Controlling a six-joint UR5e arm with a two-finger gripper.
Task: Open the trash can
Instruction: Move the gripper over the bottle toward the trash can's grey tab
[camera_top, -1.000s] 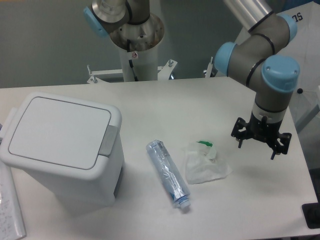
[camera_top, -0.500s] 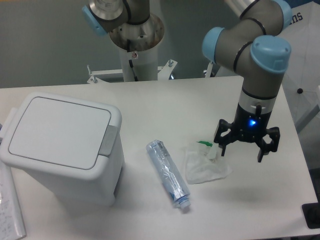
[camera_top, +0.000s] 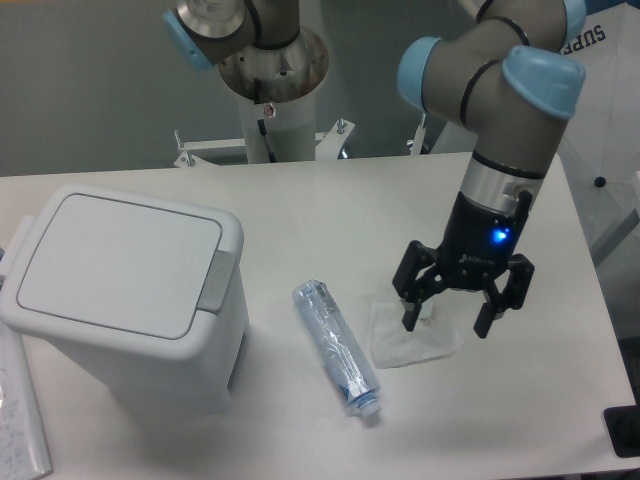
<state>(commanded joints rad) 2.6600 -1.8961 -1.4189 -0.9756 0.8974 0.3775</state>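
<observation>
The trash can (camera_top: 125, 300) is a boxy white bin at the left of the table, its flat lid (camera_top: 115, 262) down and shut, with a grey latch tab (camera_top: 217, 281) on its right edge. My gripper (camera_top: 448, 322) is open and empty, fingers pointing down, hovering over a crumpled clear plastic bag (camera_top: 408, 338) at the right of the table, far to the right of the trash can.
A crushed clear plastic bottle (camera_top: 336, 344) lies between the trash can and the bag. A white sheet (camera_top: 20, 420) lies at the left front edge. A second arm's base (camera_top: 270, 80) stands behind the table.
My gripper has moved left and toward the camera, from near the table's right side to above the plastic bag. The trash can has not changed.
</observation>
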